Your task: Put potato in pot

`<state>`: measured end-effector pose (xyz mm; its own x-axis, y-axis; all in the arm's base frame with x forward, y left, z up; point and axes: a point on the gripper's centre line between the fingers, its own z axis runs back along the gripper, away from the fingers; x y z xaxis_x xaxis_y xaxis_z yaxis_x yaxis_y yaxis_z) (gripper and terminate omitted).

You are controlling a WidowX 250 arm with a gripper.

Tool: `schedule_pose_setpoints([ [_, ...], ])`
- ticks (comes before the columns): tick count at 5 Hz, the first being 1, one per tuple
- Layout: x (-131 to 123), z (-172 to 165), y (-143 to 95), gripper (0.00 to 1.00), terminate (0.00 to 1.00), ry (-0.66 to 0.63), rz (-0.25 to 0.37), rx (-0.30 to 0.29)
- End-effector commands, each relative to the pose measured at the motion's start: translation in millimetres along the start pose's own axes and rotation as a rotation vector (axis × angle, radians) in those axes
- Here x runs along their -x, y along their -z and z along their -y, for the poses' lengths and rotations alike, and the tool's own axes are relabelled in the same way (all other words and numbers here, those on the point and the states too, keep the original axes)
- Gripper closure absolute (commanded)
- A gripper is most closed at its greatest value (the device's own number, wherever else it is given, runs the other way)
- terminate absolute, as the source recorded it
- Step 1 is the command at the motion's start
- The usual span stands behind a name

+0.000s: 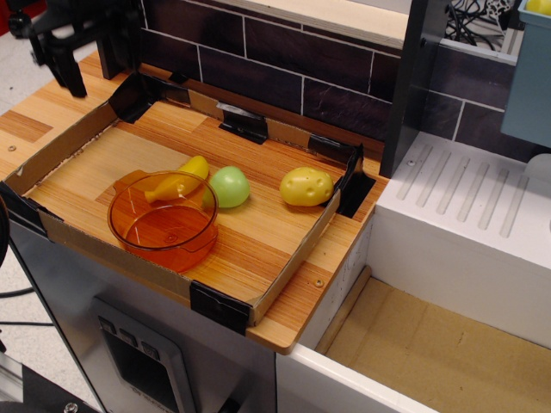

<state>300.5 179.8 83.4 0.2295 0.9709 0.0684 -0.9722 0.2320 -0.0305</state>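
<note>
At the upper left of the frame the gripper [65,64] is cut off by the edge, but its claw is spread. The pot [163,220] sits empty at lower left of centre. Right of centre lies the potato [306,186], probably light, stiff and a little slippery, best pinched across its narrow middle.

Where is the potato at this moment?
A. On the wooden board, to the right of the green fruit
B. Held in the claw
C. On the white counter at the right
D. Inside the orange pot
A: the potato lies on the board beside the green fruit, outside the pot, far from the claw.
</note>
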Motion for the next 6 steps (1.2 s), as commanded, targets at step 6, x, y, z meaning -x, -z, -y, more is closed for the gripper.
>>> schedule_pose_setpoints([
  [6,121,54,-15,0.0,0.0,-0.745,-0.169,0.0],
])
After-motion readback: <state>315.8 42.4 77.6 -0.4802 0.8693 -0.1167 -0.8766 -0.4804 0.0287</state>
